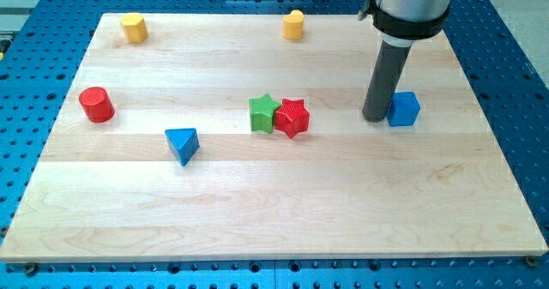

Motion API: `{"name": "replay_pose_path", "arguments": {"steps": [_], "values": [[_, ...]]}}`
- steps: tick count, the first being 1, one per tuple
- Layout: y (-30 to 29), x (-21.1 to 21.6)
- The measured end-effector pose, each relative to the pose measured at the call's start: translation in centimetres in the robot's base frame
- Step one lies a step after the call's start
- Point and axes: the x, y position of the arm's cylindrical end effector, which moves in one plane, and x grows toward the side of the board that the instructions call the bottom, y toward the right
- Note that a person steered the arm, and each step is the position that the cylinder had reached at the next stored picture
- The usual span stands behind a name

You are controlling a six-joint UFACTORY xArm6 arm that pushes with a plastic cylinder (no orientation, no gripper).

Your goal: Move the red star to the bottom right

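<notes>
The red star (292, 117) lies near the middle of the wooden board (274, 212), touching the green star (262, 114) on its left. My tip (375, 117) is to the red star's right, some way off, right against the left side of the blue cube (403, 109). The rod rises from there toward the view's top.
A red cylinder (96, 105) sits at the view's left. A blue triangle (182, 144) lies below and left of the stars. A yellow block (133, 27) is at the top left and a yellow block (294, 24) at the top middle.
</notes>
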Motion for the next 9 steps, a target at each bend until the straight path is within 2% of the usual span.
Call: {"name": "replay_pose_path", "arguments": {"steps": [1, 2, 3, 5, 7, 9], "values": [[2.1, 0.0], [-6.1, -1.3], [-11.0, -2.9], [-11.0, -2.9], [-20.1, -3.3], [-11.4, 4.3]]}}
